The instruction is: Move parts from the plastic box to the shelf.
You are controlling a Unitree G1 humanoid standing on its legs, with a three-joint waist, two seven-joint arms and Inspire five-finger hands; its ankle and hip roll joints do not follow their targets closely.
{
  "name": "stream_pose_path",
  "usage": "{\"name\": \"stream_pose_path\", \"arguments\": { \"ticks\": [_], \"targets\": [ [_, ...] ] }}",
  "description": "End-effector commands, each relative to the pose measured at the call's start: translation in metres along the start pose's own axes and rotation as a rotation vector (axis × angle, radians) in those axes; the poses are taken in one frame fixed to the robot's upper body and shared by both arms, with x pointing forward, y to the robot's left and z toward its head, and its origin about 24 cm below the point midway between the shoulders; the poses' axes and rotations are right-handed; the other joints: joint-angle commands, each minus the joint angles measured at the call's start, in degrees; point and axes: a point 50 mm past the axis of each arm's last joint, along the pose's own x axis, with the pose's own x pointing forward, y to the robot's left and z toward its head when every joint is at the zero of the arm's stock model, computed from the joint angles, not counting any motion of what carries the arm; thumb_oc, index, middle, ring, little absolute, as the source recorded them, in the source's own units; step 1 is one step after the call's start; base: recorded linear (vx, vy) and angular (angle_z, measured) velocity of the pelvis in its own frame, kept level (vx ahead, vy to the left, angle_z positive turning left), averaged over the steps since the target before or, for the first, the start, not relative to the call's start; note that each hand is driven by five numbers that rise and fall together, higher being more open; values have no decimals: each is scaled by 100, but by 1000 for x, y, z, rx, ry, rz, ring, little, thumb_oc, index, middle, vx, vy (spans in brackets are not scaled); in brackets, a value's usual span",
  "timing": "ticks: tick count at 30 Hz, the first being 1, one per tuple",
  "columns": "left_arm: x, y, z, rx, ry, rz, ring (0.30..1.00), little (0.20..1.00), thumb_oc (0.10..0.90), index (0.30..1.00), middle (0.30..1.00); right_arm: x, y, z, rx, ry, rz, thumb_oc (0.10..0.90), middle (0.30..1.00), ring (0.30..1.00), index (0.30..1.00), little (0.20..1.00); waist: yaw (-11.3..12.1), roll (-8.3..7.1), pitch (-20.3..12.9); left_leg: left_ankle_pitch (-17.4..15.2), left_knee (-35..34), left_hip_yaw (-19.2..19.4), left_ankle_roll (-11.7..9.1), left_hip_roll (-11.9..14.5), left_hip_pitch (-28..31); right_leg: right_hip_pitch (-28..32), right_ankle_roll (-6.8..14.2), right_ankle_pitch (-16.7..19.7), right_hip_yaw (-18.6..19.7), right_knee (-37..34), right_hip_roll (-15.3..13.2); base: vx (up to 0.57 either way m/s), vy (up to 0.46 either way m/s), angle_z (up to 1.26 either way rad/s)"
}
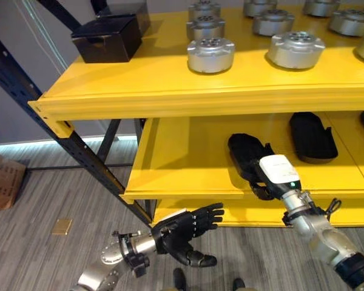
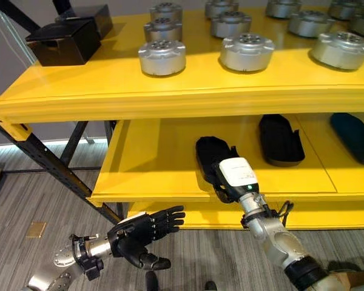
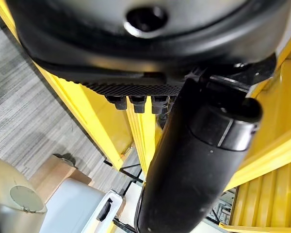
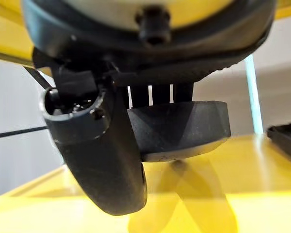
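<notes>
A black oblong part [image 1: 241,147] is held in my right hand just above the front of the yellow middle shelf [image 1: 182,160]. My right hand [image 1: 278,171] reaches in from the lower right and covers the part's near end. In the right wrist view its fingers come down over the part [image 4: 179,128] and the thumb [image 4: 106,160] stands against its side. My left hand [image 1: 183,230] hovers low over the floor in front of the shelf's edge, fingers straight and spread, holding nothing.
Two more black parts [image 2: 280,139] [image 2: 355,136] lie further right on the same shelf. The top shelf carries several round silver parts [image 1: 210,54] and a black box [image 1: 106,37]. A cardboard box [image 1: 3,179] stands on the floor at the left.
</notes>
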Motion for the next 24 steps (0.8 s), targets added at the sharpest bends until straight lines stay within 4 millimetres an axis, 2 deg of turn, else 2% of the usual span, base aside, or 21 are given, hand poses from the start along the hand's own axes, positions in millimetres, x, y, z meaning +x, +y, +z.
{"name": "stream_pose_path", "arguments": {
  "ticks": [1, 9, 13, 15, 18, 20, 21, 22, 24],
  "targets": [
    [10, 0, 28, 86, -126, -61, 1000, 1000, 900, 1000, 1000, 43, -45, 22, 1, -126, -188, 400, 300, 300, 300, 300, 295, -178, -286, -1145, -5, 414, 21, -81, 755, -368, 30, 9, -361, -1, -7, 72, -35, 0],
    [8, -1, 24, 74, -117, -59, 1000, 1000, 900, 1000, 1000, 49, -38, 18, -11, -78, -162, 400, 300, 300, 300, 300, 380, -182, -292, -1169, -5, 424, 60, -157, 791, -346, 80, 47, -446, -1, -98, 24, 87, 6],
    [6, 0, 24, 80, -108, -80, 1000, 1000, 900, 1000, 1000, 47, -35, 8, -19, -21, -163, 400, 300, 300, 300, 300, 397, -212, -238, -1268, 94, 344, 230, -343, 750, -330, 170, 101, -419, 133, -227, 19, 182, 5],
    [6, 1, 26, 81, -106, -115, 1000, 1000, 900, 1000, 1000, 41, -28, 0, -14, 41, -162, 400, 300, 300, 300, 300, 397, -214, -162, -1341, 291, 265, 403, -433, 609, -505, 171, -52, -388, 779, -368, 33, 159, 15],
    [7, 1, 27, 98, -101, -124, 1000, 1000, 900, 1000, 1000, 39, -24, -3, 1, 65, -157, 400, 300, 300, 300, 300, 380, -195, -45, -1321, 386, 278, 446, -386, 569, -822, 67, -210, -479, 1398, -248, 41, 69, 11],
    [10, -1, 28, 106, -97, -147, 1000, 1000, 900, 1000, 1000, 38, -23, -5, 1, 85, -160, 400, 300, 300, 300, 300, 305, -201, 29, -1314, 372, 148, 447, -418, 573, -984, 10, -317, -278, 1435, 27, 73, -18, -7],
    [13, -3, 30, 118, -95, -161, 1000, 1000, 900, 1000, 1000, 36, -22, -8, -3, 112, -157, 400, 300, 300, 300, 300, 204, -237, 54, -1345, 321, 17, 456, -512, 605, -1094, -28, -219, -30, 1213, 263, 130, -73, 13],
    [16, -4, 32, 123, -97, -168, 1000, 1000, 900, 1000, 1000, 34, -22, -11, -1, 129, -153, 400, 300, 300, 300, 300, 144, -258, 60, -1375, 277, -29, 462, -569, 643, -1143, -37, -108, 55, 1034, 368, 166, -100, 30],
    [19, -4, 35, 133, -105, -157, 1000, 1000, 900, 1000, 1000, 33, -22, -12, 7, 131, -150, 400, 300, 300, 300, 300, 75, -283, 75, -1406, 218, -26, 465, -617, 725, -1283, -3, 111, 92, 841, 442, 120, -83, 49]
  ]
}}
